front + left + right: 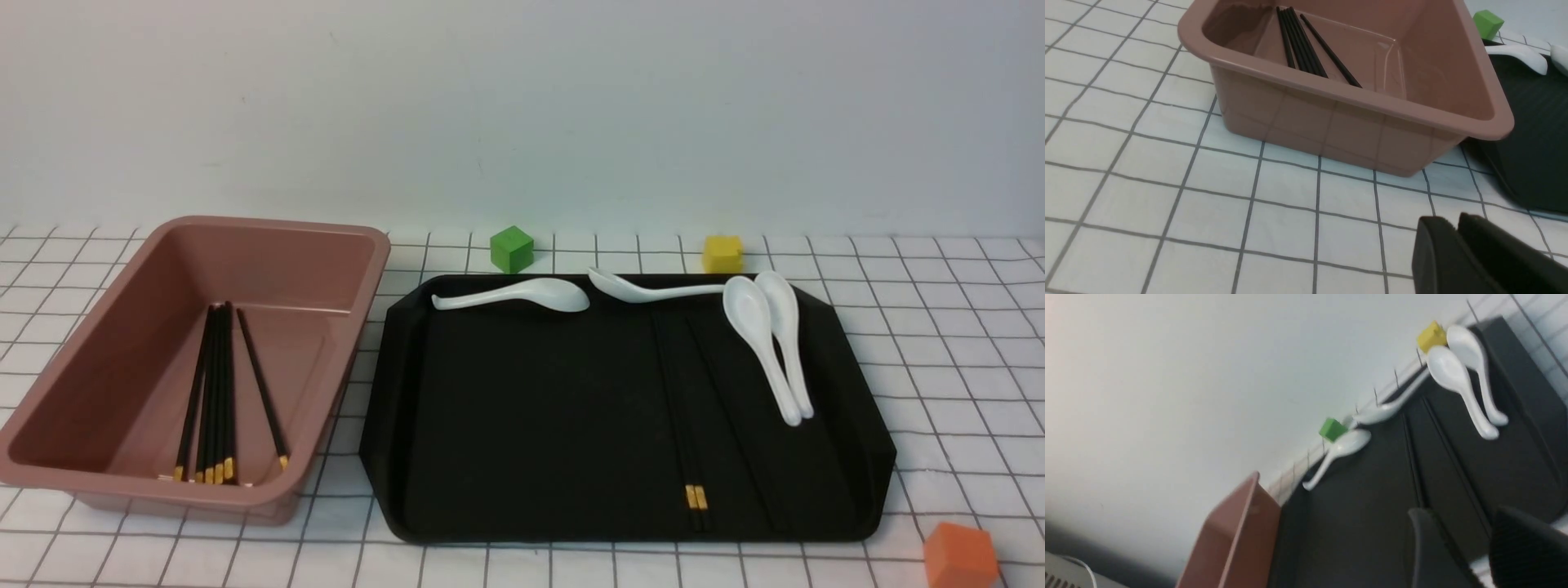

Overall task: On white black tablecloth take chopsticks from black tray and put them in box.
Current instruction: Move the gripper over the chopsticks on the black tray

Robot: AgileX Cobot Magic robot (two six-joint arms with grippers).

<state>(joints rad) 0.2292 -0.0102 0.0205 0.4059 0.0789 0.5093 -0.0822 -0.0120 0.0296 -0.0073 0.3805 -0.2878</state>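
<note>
The black tray [531,408] lies on the gridded tablecloth [939,327]. A pair of black chopsticks [678,408] with gold bands lies on its right half, and a third stick [735,416] lies beside them. The pink-brown box [269,222] stands to the left with several chopsticks [214,392] in it. Neither gripper shows in the front view. My left gripper [1455,222] is shut and empty over the cloth near the box [1331,126]. My right gripper [1466,522] is open and empty in front of the tray's near edge. The tray's chopsticks [1412,457] run toward its gap.
Several white soup spoons [522,296] lie along the tray's far edge and right side [767,343]. A green cube [512,249] and a yellow cube [723,254] stand behind the tray by the wall. An orange cube [961,557] sits at the front right.
</note>
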